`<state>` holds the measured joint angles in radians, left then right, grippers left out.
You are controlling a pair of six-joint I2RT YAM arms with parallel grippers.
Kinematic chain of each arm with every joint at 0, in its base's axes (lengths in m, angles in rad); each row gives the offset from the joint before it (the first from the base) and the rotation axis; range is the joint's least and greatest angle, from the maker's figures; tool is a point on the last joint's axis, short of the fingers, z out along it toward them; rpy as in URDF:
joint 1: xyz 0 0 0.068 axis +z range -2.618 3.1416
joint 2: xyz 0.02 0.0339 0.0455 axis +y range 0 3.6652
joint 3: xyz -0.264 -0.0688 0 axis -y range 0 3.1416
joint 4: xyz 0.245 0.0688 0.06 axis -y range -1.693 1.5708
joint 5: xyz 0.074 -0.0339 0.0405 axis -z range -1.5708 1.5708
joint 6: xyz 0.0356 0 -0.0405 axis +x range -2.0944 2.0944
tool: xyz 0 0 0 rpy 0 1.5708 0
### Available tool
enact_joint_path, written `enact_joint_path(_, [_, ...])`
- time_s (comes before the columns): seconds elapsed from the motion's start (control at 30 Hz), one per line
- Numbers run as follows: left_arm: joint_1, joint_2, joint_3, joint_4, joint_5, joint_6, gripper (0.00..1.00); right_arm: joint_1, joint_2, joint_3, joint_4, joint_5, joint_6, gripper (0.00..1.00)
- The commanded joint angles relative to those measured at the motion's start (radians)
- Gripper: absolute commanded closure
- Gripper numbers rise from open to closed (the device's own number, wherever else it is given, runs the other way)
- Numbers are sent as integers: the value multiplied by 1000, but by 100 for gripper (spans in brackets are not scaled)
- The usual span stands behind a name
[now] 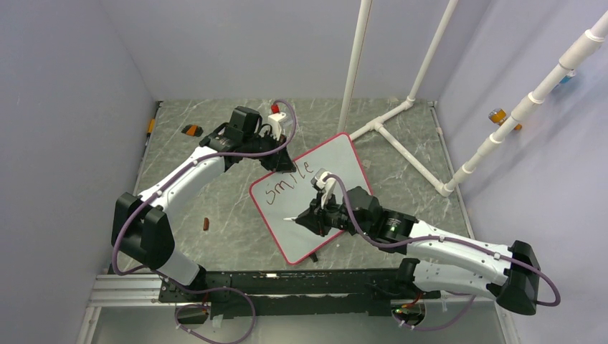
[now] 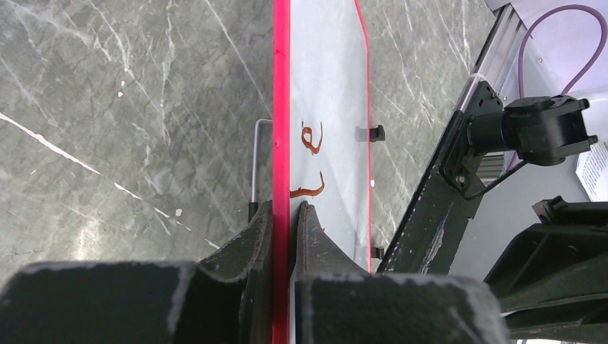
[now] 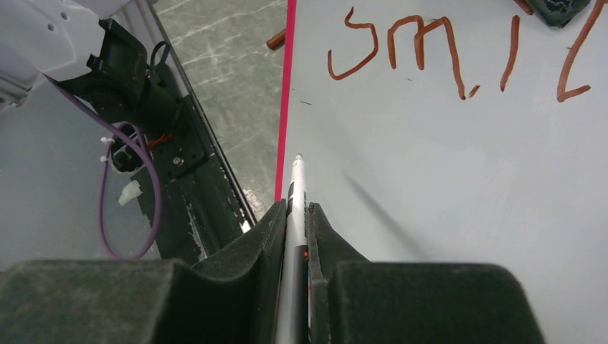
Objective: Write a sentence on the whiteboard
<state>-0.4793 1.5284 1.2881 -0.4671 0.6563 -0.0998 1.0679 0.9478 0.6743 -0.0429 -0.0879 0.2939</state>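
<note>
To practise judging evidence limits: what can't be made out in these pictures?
Right wrist view: the sentence loses its last letter at the frame edge.
Left wrist view: left fingers hide part of the whiteboard.
Top view: brown speck, too small to name.

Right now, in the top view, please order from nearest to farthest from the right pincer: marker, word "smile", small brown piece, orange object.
1. marker: held in the right pincer.
2. word "smile": on the whiteboard, just beyond.
3. small brown piece: on the table, left of the whiteboard.
4. orange object: far left of the table.
</note>
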Motion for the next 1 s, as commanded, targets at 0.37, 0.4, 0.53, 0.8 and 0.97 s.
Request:
enact_joint_path(0.37, [16, -42, -6, 72, -143, 69, 100, 118, 96, 46, 72, 245, -2, 100])
enact_joint_path(0.4, [16, -43, -8, 74, -143, 68, 100, 126, 107, 51, 72, 260, -2, 100])
enact_joint_path(0.53, [17, -44, -9, 72, -144, 69, 100, 159, 139, 73, 68, 316, -5, 100])
enact_joint_path(0.8, [16, -43, -9, 75, -139, 69, 100, 190, 182, 94, 50, 347, -9, 100])
enact_joint_path(0.97, [16, -46, -8, 73, -140, 69, 100, 201, 201, 96, 48, 349, -3, 100])
